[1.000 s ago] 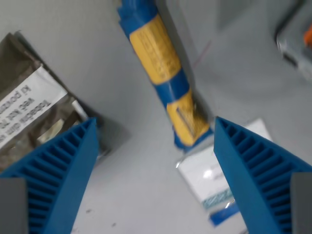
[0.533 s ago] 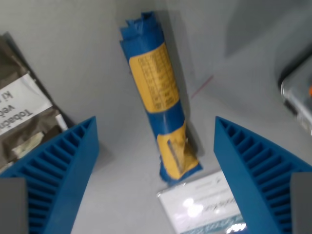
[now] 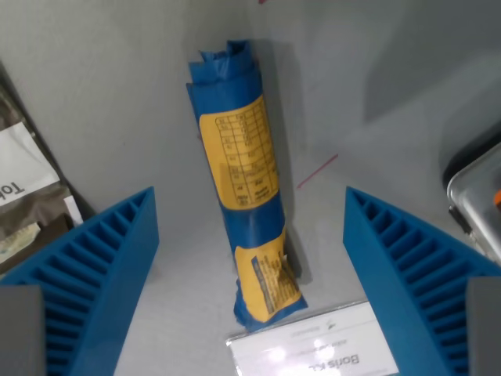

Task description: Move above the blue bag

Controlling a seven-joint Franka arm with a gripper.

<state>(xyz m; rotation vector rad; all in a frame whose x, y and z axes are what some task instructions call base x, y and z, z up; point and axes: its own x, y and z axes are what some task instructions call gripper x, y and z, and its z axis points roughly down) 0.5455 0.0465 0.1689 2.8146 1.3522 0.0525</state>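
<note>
A blue bag (image 3: 243, 172) with yellow labels lies rolled into a long tube on the grey table. It runs from the top centre of the wrist view down to the bottom centre. My gripper (image 3: 250, 274) is open and empty above it. Its two blue ribbed fingers (image 3: 94, 290) stand either side of the bag's lower end, clear of it.
A brown packet with a white label (image 3: 23, 196) lies at the wrist view's left edge. A clear packet with a white card (image 3: 313, 352) lies at the bottom, touching the bag's lower end. A metal-edged container (image 3: 477, 204) is at the right edge.
The camera has moved, so the whole scene has shifted down and to the wrist view's left. The blue bag now shows almost whole and is centred between the fingers. The fingers stay open.
</note>
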